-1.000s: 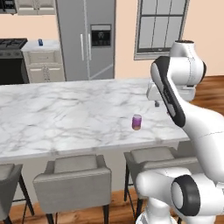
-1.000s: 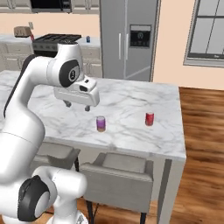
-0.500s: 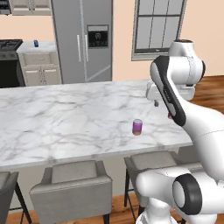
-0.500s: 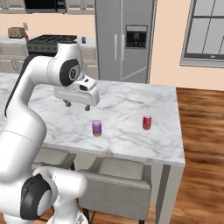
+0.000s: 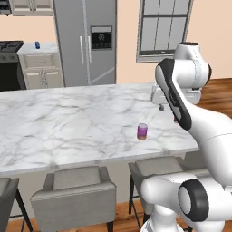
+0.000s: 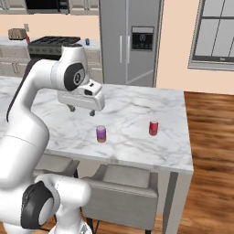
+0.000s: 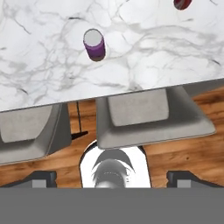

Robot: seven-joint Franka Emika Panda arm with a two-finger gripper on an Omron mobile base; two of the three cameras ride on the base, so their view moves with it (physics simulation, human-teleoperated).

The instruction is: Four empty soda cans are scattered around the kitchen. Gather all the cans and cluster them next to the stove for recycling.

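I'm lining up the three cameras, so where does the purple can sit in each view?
Left base view: purple can stands right of centre on the marble island, near its front edge.
Right base view: purple can sits left of centre, left of the red can.
Hand view: purple can is upper left, seen from above.
Shared landmark: the marble island.

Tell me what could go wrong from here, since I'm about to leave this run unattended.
The purple can stands near the marble island's front edge; a clumsy approach by the open gripper might tip it or push it off onto the stools. The red can stands close by, so a wide swing could knock it over.
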